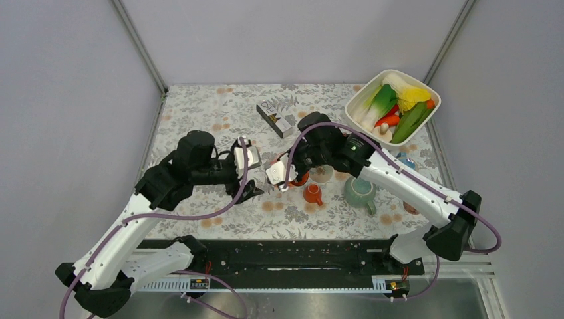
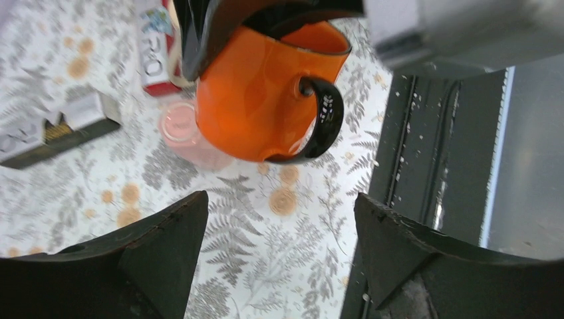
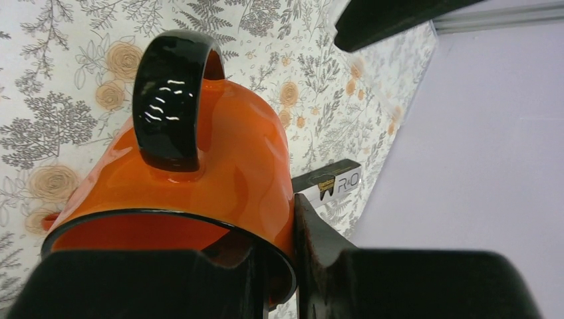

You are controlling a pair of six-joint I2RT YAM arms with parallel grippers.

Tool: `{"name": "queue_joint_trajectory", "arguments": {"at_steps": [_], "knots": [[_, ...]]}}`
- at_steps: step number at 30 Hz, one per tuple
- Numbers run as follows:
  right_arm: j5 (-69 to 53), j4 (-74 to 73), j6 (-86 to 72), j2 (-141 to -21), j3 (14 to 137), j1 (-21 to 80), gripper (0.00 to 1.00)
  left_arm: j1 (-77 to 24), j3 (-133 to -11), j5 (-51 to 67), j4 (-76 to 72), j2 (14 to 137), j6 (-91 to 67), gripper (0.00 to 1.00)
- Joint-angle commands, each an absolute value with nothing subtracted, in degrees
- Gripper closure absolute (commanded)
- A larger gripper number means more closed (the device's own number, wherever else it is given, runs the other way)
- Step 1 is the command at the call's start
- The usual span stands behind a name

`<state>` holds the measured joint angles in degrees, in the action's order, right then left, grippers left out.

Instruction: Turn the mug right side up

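The mug point(image 3: 219, 166) is glossy orange with a black rim and a black handle point(image 3: 169, 100). My right gripper point(image 3: 286, 219) is shut on its rim, one finger inside the mouth and one outside. The mug point(image 2: 266, 93) hangs tilted above the flowered cloth, mouth toward the right wrist. From above only an orange sliver of the mug point(image 1: 300, 180) shows under the right gripper point(image 1: 290, 178). My left gripper point(image 2: 282, 203) stands open just short of the mug, holding nothing. In the top view the left gripper point(image 1: 256, 191) is left of the mug.
A white basin point(image 1: 348, 106) of toy vegetables stands at the back right. A green teapot point(image 1: 360, 191), a small orange cup point(image 1: 312, 193) and a pale cup point(image 1: 323, 174) sit under the right arm. A dark box point(image 1: 275, 118) lies behind. A black rail point(image 1: 286, 256) lines the near edge.
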<state>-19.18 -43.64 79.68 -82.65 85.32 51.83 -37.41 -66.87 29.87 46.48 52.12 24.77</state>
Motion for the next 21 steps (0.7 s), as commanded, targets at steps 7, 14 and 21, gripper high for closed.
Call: {"name": "queue_joint_trajectory", "arguments": {"at_steps": [7,14,21], "knots": [[-10.1,-43.5,47.8,-93.3,108.2,52.3,1.00,-36.1,-69.7,24.8,41.2,46.8,10.4,0.05],[7.2,-48.4,13.2,-104.9,126.7,52.2,1.00,-35.6,-73.6,3.3,40.6,45.1,6.6,0.05],[15.9,-46.8,-11.1,-107.3,128.6,52.3,1.00,-35.6,-74.3,-5.3,33.8,50.8,1.8,0.01]]}}
